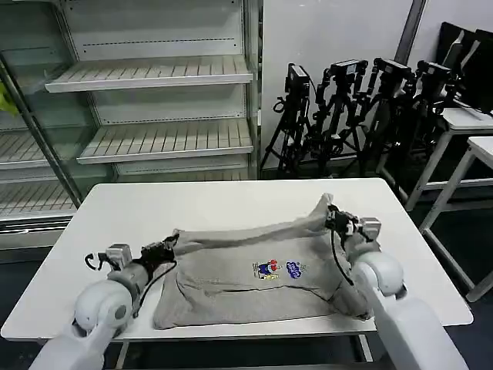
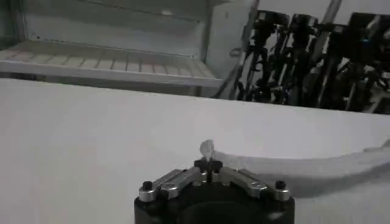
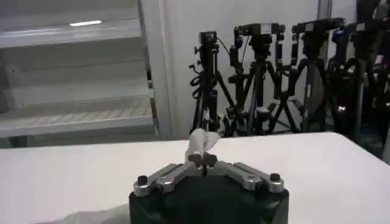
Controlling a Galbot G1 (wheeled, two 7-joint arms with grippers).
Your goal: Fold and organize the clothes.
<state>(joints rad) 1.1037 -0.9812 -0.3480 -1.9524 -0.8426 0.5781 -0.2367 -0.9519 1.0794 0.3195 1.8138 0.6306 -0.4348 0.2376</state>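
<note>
A light grey shirt with a small multicoloured chest print lies on the white table. Its far edge is lifted and stretched between both grippers. My left gripper is shut on the shirt's left corner; a tuft of grey cloth pokes out past the left gripper. My right gripper is shut on the right corner, held higher, with cloth sticking up above the right gripper. The near part of the shirt rests in folds by the table's front edge.
Empty white shelves stand behind the table on the left. Several black tripods stand at the back right, with white tables to the right of them. Bare tabletop lies beyond the shirt.
</note>
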